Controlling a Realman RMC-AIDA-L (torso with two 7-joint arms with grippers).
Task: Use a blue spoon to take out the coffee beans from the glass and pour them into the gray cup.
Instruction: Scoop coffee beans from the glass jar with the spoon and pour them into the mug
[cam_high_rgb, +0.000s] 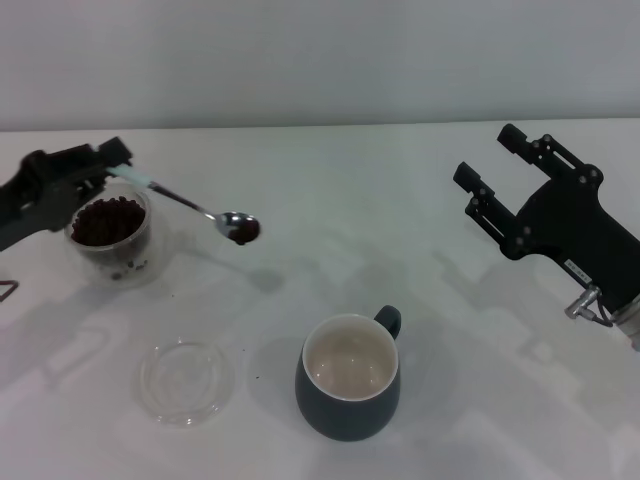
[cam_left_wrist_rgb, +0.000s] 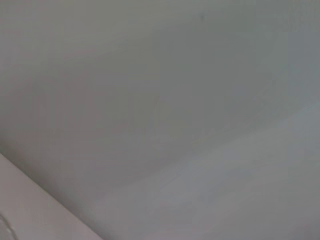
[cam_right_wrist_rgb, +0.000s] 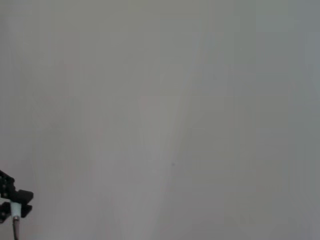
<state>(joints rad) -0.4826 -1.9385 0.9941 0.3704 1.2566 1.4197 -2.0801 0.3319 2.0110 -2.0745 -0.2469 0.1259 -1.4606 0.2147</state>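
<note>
Gray cup (cam_high_rgb: 348, 388) sits nearest on the white table (cam_high_rgb: 330, 200), cream inside bare. Flat clear dish (cam_high_rgb: 186, 380) just to its left. Farther back, left gripper (cam_high_rgb: 112, 163) pinches the blue spoon (cam_high_rgb: 190, 207) by its handle, over the glass (cam_high_rgb: 111, 240) of coffee beans (cam_high_rgb: 105, 220); spoon bowl carries a few beans, held between glass and cup. Right gripper (cam_high_rgb: 490, 160) hangs far right, fingers spread, holding nothing.

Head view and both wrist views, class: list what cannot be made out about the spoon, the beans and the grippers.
- Pale blue-handled metal spoon: handle end hidden inside the left gripper in the head view.
- Dark coffee beans in the spoon bowl: too small to count.
- Left wrist view: only blank blurred surface.
- Right wrist view: the far gripper is cut by the edge; the right gripper is absent there.
</note>
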